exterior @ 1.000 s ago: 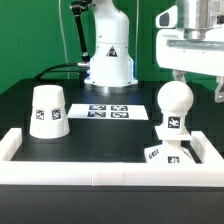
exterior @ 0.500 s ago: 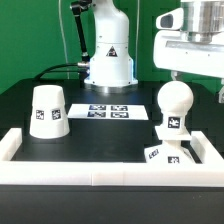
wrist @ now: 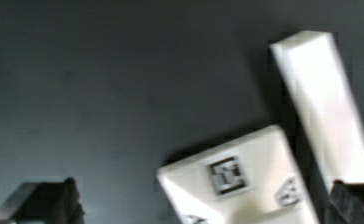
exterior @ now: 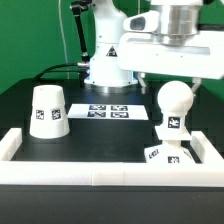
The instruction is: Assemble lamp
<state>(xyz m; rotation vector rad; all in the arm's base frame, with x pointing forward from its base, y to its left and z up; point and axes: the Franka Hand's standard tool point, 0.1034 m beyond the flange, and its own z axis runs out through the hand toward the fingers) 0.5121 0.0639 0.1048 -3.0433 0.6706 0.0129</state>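
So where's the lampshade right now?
In the exterior view, the shade stands on the black table at the left, apart from the bulb on the base at the right, with the marker board between them.

Gripper (exterior: 178, 45) cropped by the exterior view's right edge, fingertips blurred, opening impossible to judge. Base (exterior: 166, 156) partly masked by the bulb (exterior: 172, 108) standing on it and by the border rail (exterior: 90, 165) in front. In the wrist view, base (wrist: 250, 180) cut off at the frame's edge; dark fingers (wrist: 46, 198) out of focus.
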